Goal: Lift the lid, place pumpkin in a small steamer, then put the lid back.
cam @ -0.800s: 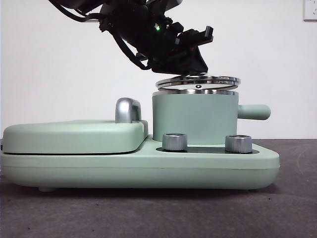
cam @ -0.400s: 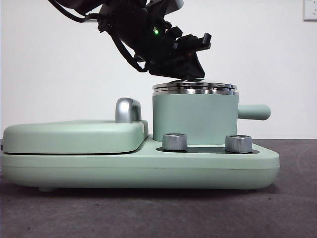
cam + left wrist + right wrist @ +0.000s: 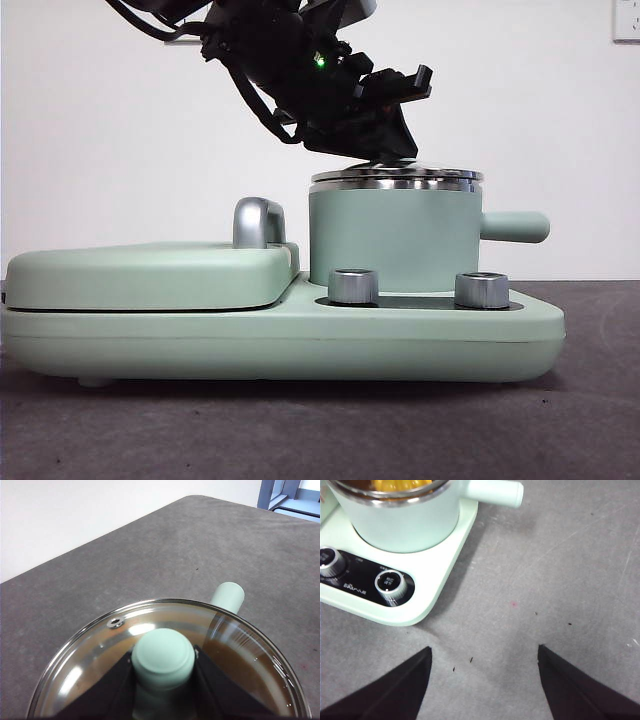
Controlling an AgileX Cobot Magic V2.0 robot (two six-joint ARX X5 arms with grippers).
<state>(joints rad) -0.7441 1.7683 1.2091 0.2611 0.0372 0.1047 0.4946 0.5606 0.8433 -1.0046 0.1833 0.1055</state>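
Two jaws of left gripper (image 3: 163,680) sit closed on knob of lid (image 3: 396,177), w/ lid flat on small steamer (image 3: 392,238) at base's right end. Knob lies directly between jaws, axis vertical. Pumpkin (image 3: 400,484) inside pot. Right gripper (image 3: 484,680) spread wide, empty, over desk beside base.

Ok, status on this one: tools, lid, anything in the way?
Left tool shut on the lid knob. Lid seated flat on the small steamer, pumpkin inside. Right tool open, hanging over bare table. Nothing in the way.
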